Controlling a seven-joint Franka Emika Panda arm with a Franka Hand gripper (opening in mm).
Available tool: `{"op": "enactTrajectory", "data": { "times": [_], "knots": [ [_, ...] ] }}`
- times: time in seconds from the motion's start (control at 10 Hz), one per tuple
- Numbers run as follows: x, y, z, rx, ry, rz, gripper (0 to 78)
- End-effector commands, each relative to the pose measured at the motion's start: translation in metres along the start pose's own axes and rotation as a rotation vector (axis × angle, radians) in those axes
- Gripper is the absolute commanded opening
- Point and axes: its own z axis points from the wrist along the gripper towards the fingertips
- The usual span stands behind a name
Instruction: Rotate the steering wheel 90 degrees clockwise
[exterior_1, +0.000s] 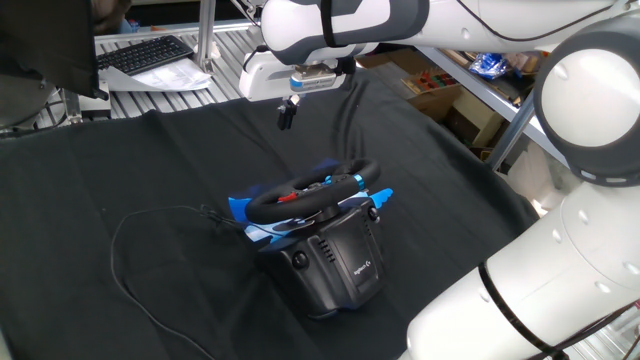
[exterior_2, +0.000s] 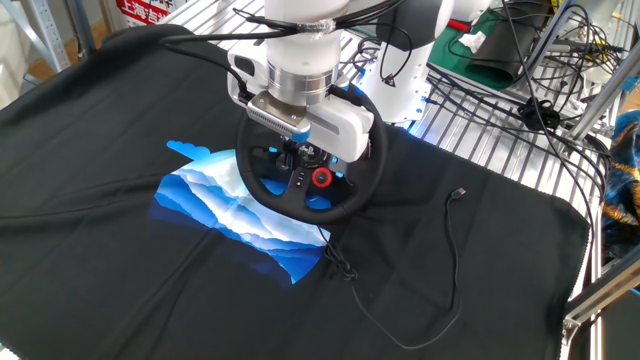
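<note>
Franka Panda arm: white segmented body with grey joint bands. Base and lower links rise at the right of one fixed view; the upper link reaches leftward across the top of the frame. Wrist: turned downward, with a white flange block. Gripper (exterior_1: 287, 113): dark fingers pointing down, suspended in open air, close together, gap not discernible; partly hidden beneath the wrist (exterior_2: 300, 90) in the other fixed view.

Glossy white rounded arm (exterior_1: 590, 120) segments — grey joint bands, small black fingers (exterior_1: 287, 113).
</note>
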Motion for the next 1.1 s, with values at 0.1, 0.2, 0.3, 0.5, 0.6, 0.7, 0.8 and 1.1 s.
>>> {"op": "enactTrajectory", "data": {
  "times": [0.1,0.2,0.3,0.5,0.6,0.7,0.8,1.1],
  "knots": [
    [0.0000,0.0000,0.0000,-0.108,0.071,0.155,0.0],
    [0.0000,0.0000,-0.0001,-0.094,0.070,0.150,0.0],
    [0.0000,0.0000,-0.0001,-0.073,0.068,0.142,0.0],
    [0.0000,0.0000,-0.0001,-0.072,0.074,0.138,0.0],
    [0.0000,0.0000,-0.0001,-0.066,0.100,0.118,0.0],
    [0.0004,0.0000,0.0000,-0.033,0.099,0.102,0.0],
    [0.0011,0.0000,0.0001,0.045,0.095,0.082,0.0],
    [0.0053,0.0001,0.0003,0.103,0.106,0.050,0.0]
  ]
}}
